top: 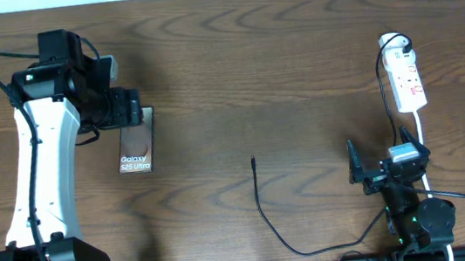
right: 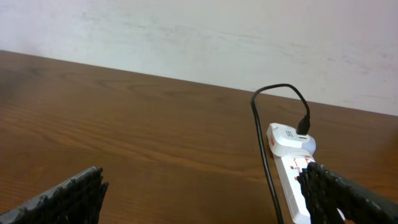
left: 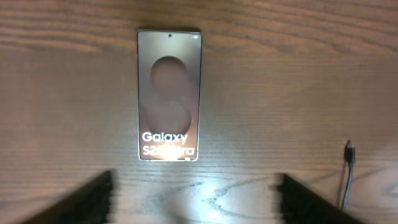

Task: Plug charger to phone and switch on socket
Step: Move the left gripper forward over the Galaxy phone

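Observation:
The phone (top: pixel 135 148) lies flat on the wooden table at the left, screen up with white "Galaxy" lettering (left: pixel 165 137). My left gripper (top: pixel 129 109) hovers over its far end, open, with nothing but bare wood between its blurred fingers (left: pixel 93 199). In the left wrist view the phone (left: pixel 169 93) is just ahead of the fingertips. The charger (top: pixel 260 197) is a thin black cable in the table's middle; its plug tip (left: pixel 349 148) lies loose, apart from the phone. The white socket (top: pixel 408 80) sits at the right. My right gripper (top: pixel 386 167) stands open just short of the socket (right: pixel 287 171).
A black plug (right: pixel 303 127) with its cable (right: pixel 264 155) is in the socket's far end, and a white cord (top: pixel 420 131) runs from the socket towards my right arm. The charger cable trails to my right gripper. A pale wall stands behind the table.

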You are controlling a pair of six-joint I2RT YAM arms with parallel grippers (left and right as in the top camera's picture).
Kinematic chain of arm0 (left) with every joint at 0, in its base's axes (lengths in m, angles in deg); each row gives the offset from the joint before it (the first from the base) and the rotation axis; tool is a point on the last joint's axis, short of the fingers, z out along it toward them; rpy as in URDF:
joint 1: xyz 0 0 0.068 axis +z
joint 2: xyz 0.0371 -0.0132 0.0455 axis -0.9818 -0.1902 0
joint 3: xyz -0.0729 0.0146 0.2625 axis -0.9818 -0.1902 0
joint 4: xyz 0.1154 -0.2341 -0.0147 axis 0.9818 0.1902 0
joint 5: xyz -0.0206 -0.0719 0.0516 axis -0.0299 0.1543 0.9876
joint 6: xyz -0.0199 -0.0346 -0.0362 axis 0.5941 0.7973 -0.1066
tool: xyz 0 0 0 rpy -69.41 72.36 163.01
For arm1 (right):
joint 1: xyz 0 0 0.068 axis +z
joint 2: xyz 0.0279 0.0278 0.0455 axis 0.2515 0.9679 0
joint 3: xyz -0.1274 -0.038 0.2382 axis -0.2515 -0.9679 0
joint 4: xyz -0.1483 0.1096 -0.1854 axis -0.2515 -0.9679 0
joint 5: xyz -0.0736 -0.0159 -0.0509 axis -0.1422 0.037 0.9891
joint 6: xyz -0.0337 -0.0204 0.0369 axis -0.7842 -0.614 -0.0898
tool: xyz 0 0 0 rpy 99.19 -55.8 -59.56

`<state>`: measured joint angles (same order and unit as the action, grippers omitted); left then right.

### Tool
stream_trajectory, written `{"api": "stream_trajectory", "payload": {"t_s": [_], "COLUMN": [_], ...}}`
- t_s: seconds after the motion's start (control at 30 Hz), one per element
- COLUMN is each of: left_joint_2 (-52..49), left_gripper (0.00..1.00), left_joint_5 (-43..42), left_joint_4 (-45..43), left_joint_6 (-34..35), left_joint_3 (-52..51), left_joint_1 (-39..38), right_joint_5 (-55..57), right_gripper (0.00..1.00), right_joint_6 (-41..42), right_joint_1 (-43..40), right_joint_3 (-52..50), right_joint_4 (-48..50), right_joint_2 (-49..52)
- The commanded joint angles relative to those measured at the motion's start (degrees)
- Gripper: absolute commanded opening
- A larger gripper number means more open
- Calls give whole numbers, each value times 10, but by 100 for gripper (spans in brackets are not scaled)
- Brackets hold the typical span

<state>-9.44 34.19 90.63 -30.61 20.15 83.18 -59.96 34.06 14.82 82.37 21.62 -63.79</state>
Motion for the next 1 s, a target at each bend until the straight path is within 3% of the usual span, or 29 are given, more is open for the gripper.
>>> {"api": "stream_trajectory", "payload": {"t_s": [0.0,0.03,0.07,0.1,0.13,0.53,0.7,0.97], "left_joint_2": [-2,-2,-2,-2,-2,-4,-14,-56], "left_gripper": [34,33,48,83,99,98,98,98], "left_joint_5": [-12,-12,-12,-12,-12,-11,51,52], "left_joint_4": [-7,-10,-13,-15,-16,-24,-21,-31], "left_joint_6": [-5,-6,-5,-5,-5,-3,23,23], "left_joint_3": [12,12,12,12,12,10,4,3], "left_joint_1": [3,3,3,3,3,3,3,3], "right_joint_5": [6,6,6,6,6,6,6,6], "right_gripper": [99,99,99,99,99,99,99,99], "right_joint_6": [-4,-4,-4,-4,-4,-4,-4,-4], "right_joint_1": [6,6,6,6,6,6,6,6], "right_joint_3": [-1,-1,-1,-1,-1,-1,-1,-1], "right_joint_4": [-3,-3,-3,-3,-3,-3,-3,-3], "right_joint_2": [-3,-3,-3,-3,-3,-3,-3,-3]}}
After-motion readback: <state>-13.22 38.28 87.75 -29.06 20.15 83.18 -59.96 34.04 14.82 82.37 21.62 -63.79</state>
